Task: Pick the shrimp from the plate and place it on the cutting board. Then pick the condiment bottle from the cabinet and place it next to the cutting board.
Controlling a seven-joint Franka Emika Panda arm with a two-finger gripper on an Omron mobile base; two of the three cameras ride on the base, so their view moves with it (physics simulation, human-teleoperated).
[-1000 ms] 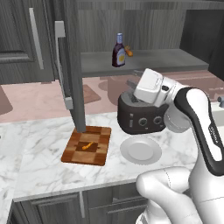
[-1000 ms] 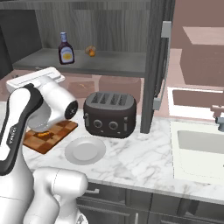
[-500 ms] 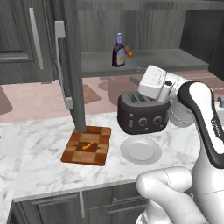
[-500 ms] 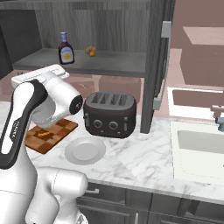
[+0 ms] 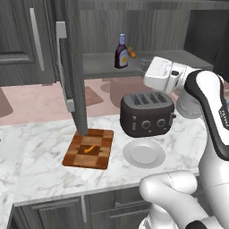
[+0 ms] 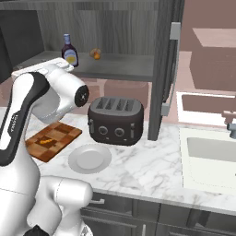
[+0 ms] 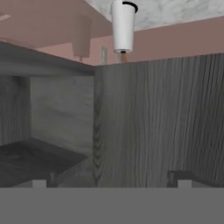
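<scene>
The claw (image 7: 109, 179) is spread wide with nothing between its tips, which show as two small dark stubs at the bottom of the hand view, pointed at grey wood-grain panels of the cabinet (image 7: 153, 122). In the left base view the white hand (image 5: 162, 75) is raised at shelf height, to the right of the bottle (image 5: 121, 52) and apart from it. The bottle stands upright on the grey shelf (image 5: 103, 62) of the cabinet, with a small orange thing (image 5: 131, 52) just beside it on the right. From the right base view the same bottle (image 6: 69, 50) stands at the left end of the shelf, just behind the arm.

Below the hand a dark toaster (image 5: 146, 114) sits on the marble bench (image 5: 40, 170). In front of the toaster lies the round pale plate (image 5: 144, 153), bare. To the left of the plate, near it but not touching, lies the checkered cutting board (image 5: 89, 148), and the small orange shrimp (image 5: 91, 149) rests near its middle. The open cabinet door (image 5: 71, 71) with its long silver handle (image 5: 65, 67) hangs edge-on above the far end of the board. In the right base view a sink (image 6: 209, 159) is set into the bench at the far right.
</scene>
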